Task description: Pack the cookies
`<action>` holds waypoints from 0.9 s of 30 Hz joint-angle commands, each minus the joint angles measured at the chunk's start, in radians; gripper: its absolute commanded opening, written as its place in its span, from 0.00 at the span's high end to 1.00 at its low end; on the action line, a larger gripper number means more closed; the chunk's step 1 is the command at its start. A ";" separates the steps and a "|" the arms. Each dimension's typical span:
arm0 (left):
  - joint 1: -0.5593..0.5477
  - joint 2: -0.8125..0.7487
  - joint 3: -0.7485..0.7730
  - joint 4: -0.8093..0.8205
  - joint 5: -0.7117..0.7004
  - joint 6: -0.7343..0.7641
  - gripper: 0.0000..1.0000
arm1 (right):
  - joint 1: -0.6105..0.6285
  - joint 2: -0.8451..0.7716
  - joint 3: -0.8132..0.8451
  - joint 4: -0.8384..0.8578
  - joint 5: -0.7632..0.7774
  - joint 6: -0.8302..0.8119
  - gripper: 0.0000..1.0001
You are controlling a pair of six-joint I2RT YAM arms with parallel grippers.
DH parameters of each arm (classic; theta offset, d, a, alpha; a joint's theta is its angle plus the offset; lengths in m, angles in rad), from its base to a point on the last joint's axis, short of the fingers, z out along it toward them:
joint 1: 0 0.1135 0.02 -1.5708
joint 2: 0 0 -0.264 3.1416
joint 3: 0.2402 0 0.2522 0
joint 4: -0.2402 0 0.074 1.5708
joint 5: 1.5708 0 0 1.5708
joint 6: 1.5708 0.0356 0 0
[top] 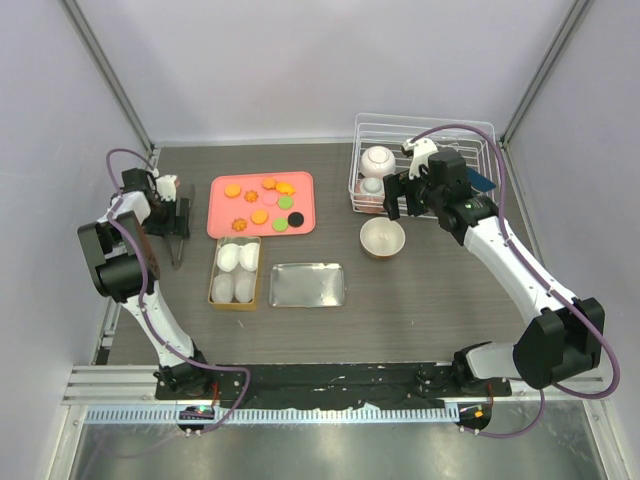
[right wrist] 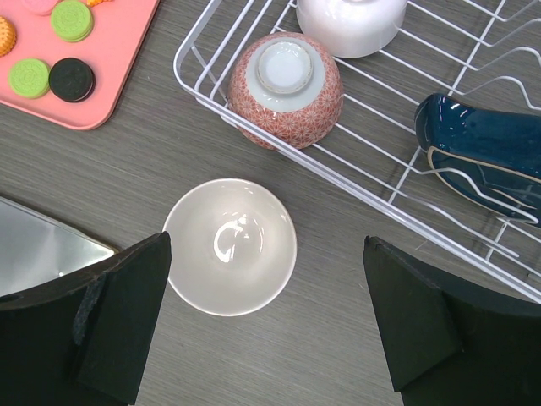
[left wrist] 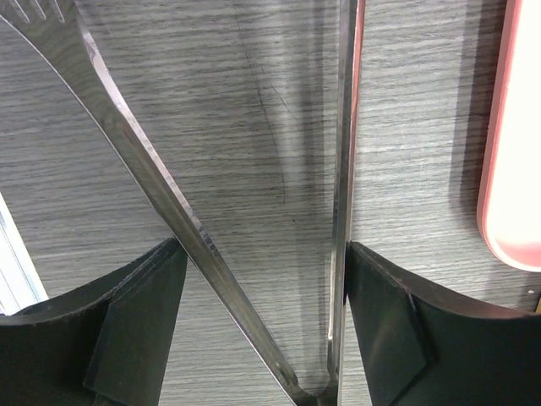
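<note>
White walls (top: 300, 60) on three sides, with bare metal posts (top: 110, 75) at the back corners. Table (top: 440, 290) is dark grey woodgrain, matte; a ribbed rail runs along its near edge.

Left arm (top: 125, 265) folds back to the far left edge. Right arm (top: 520, 275) stretches toward the back right.

Wire rack (top: 480, 135) is white and sits at the back right corner. It holds a red patterned bowl (right wrist: 286, 85) turned upside down, a white bowl also upside down and a dark blue dish (right wrist: 482, 148).

Pink tray (top: 300, 228) sits back centre-left. The cookies (top: 262, 203) are all on it, loosely spread: mostly orange, some green, pink, one black.

Silver tin (top: 308, 285) is empty and lies just in front of the tray. Gold tin (top: 213, 285) is beside it on the left and holds four white paper cups (top: 236, 272).

White bowl (right wrist: 230, 245) stands upright on the table, just in front of the rack.

Right gripper (right wrist: 266, 321) is spread wide with nothing in it, above the white bowl.

Tongs (left wrist: 342, 169) are steel and lie flat on the table left of the tray, arms still spread in a V.

Left gripper (left wrist: 262, 321) straddles the tongs near the hinge. Each pad touches one arm, so it is grasping the tongs.
</note>
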 commanded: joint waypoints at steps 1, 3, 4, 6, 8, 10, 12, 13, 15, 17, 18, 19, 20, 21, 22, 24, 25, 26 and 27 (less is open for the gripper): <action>0.003 0.012 -0.003 -0.018 0.043 0.009 0.23 | 0.005 0.003 0.046 0.009 0.012 -0.013 0.00; 0.003 0.017 -0.002 -0.019 0.050 0.007 0.26 | 0.005 0.003 0.046 0.011 0.012 -0.013 0.00; 0.003 0.017 -0.005 -0.021 0.053 0.007 0.28 | 0.005 0.003 0.046 0.011 0.014 -0.015 0.00; 0.005 0.017 -0.006 -0.022 0.060 0.004 0.33 | 0.005 0.003 0.046 0.011 0.012 -0.015 0.00; 0.005 0.015 -0.015 -0.021 0.067 0.001 0.39 | 0.005 0.005 0.046 0.011 0.012 -0.015 0.00; 0.003 0.003 -0.026 -0.013 0.070 -0.002 0.42 | 0.005 0.006 0.046 0.011 0.012 -0.015 0.00; 0.005 -0.012 -0.048 0.007 0.078 -0.013 0.47 | 0.007 0.008 0.046 0.009 0.014 -0.015 0.00; 0.003 -0.021 -0.054 0.013 0.084 -0.020 0.48 | 0.007 0.010 0.047 0.011 0.014 -0.015 0.00; 0.005 -0.052 -0.068 0.025 0.099 -0.039 0.49 | 0.007 0.010 0.047 0.011 0.015 -0.015 0.00; 0.005 -0.086 -0.075 0.031 0.112 -0.049 0.50 | 0.007 0.010 0.047 0.009 0.017 -0.016 0.00; 0.003 -0.097 -0.080 0.030 0.122 -0.057 0.50 | 0.007 0.011 0.047 0.011 0.017 -0.016 0.00; 0.003 -0.109 -0.081 0.032 0.127 -0.060 0.50 | 0.007 0.011 0.047 0.011 0.017 -0.016 0.00; 0.003 -0.127 -0.083 0.032 0.130 -0.065 0.50 | 0.007 0.011 0.047 0.011 0.018 -0.016 0.00; 0.003 -0.136 -0.086 0.032 0.132 -0.068 0.50 | 0.008 0.011 0.047 0.011 0.017 -0.016 0.00; 0.003 -0.146 -0.086 0.032 0.132 -0.071 0.50 | 0.010 0.010 0.047 0.009 0.018 -0.016 0.00; 0.003 -0.172 -0.089 0.032 0.136 -0.072 0.50 | 0.008 0.010 0.047 0.011 0.018 -0.016 0.00; 0.003 -0.178 -0.092 0.030 0.141 -0.076 0.50 | 0.008 0.011 0.047 0.011 0.018 -0.016 0.00; 0.003 -0.186 -0.089 0.028 0.144 -0.079 0.49 | 0.010 0.010 0.047 0.009 0.018 -0.016 0.00; 0.005 -0.199 -0.091 0.025 0.149 -0.080 0.49 | 0.010 0.010 0.047 0.011 0.020 -0.016 0.00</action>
